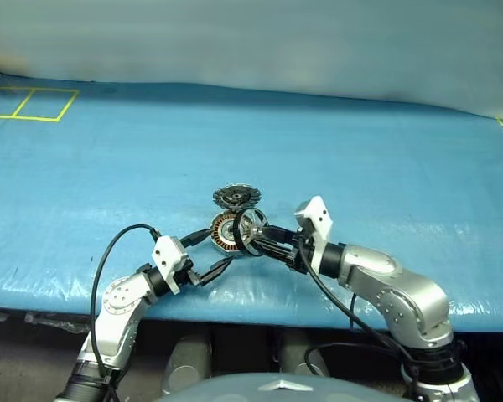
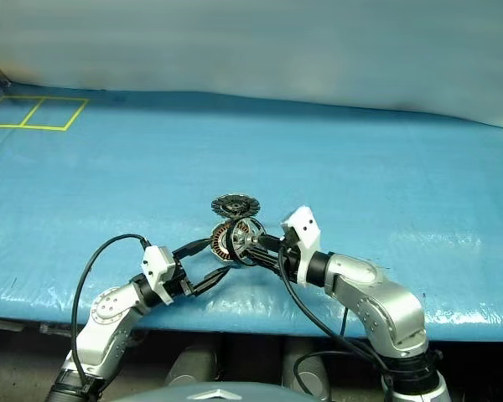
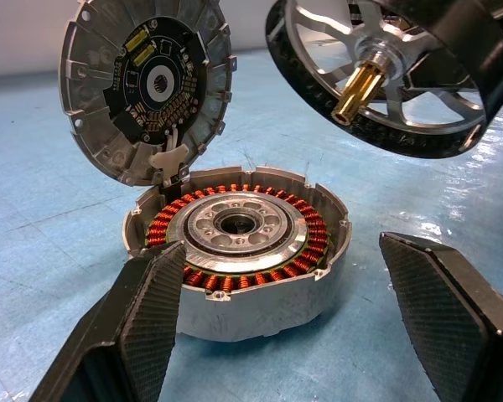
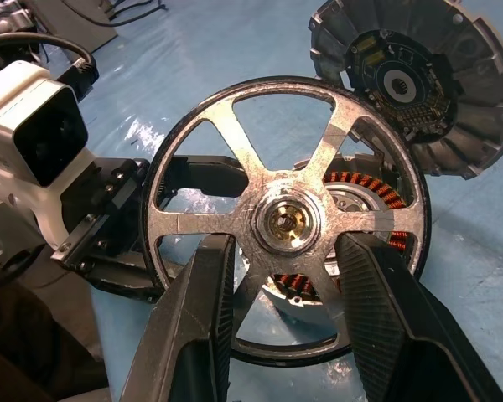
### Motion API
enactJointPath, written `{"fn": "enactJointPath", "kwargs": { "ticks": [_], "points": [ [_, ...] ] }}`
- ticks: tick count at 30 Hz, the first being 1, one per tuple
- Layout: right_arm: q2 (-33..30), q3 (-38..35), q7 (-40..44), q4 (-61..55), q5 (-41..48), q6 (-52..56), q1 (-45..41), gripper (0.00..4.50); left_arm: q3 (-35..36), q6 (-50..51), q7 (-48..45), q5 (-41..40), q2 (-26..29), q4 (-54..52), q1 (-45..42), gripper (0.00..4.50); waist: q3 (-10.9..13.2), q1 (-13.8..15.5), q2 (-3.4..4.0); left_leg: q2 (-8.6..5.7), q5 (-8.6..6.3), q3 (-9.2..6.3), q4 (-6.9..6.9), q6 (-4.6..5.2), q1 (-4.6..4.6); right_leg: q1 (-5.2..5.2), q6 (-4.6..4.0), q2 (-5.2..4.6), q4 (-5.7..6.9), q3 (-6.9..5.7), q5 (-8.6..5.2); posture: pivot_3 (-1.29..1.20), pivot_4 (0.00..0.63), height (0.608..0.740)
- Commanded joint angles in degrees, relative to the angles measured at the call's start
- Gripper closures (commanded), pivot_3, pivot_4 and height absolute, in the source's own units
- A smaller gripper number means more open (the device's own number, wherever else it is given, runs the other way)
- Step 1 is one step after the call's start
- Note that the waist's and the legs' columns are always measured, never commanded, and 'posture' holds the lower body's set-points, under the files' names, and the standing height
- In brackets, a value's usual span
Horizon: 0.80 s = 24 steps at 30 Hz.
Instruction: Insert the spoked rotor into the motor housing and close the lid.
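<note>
We are looking down over both arms at a blue tarp-covered table (image 1: 386, 159), with yellow tape lines (image 1: 33, 105) marking a far corner.

Near the front edge, the motor housing (image 3: 239, 251) is sitting on the tarp, its ring of copper windings and silver hub facing up and still empty. The lid (image 3: 147, 84) is standing open behind it, tilted up on edge at the housing's back rim, showing its dark circuit board and finned grey edge.

Our left gripper (image 3: 306, 327) is resting level at the housing with its black fingers spread wide; one finger (image 3: 155, 306) is lying against the housing's outer wall, the other is standing clear of it.

Our right gripper (image 4: 289, 322) is clamping the spoked rotor (image 4: 289, 222) between its fingers, holding it in the air just above and beside the housing. The rotor's brass-tipped shaft (image 3: 356, 88) is pointing down toward the hub at a slant, not yet lined up.

We judge the task to be partway along: the rotor is picked up and brought near, while seating it and closing the lid are both left.

We are finding no readable brand, label or writing anywhere.
</note>
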Motion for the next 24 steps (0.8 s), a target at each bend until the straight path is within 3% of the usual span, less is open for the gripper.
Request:
{"fn": "enactJointPath", "kwargs": {
  "ticks": [1,24],
  "points": [
    [-0.2,1.7,0.3,2.0,-1.4,-2.4,-2.7,3.02,0.1,-0.4,0.2,-0.1,0.0,-2.5,0.5,0.48,0.0,0.0,0.0,0.0,0.0,0.0,0.0,0.0,0.0,0.0,0.0,0.01,0.0,-0.01,0.0,0.0,0.15,0.74],
    [1.5,7.6,0.6,11.6,-7.3,-4.6,-10.2,3.02,0.7,-3.6,1.2,0.0,-1.4,-1.0,1.6,0.48,0.0,-0.4,0.0,0.0,0.0,-0.01,0.0,0.0,-0.01,-0.02,0.0,0.02,0.02,-0.01,0.0,0.0,0.15,0.74]
  ]
}}
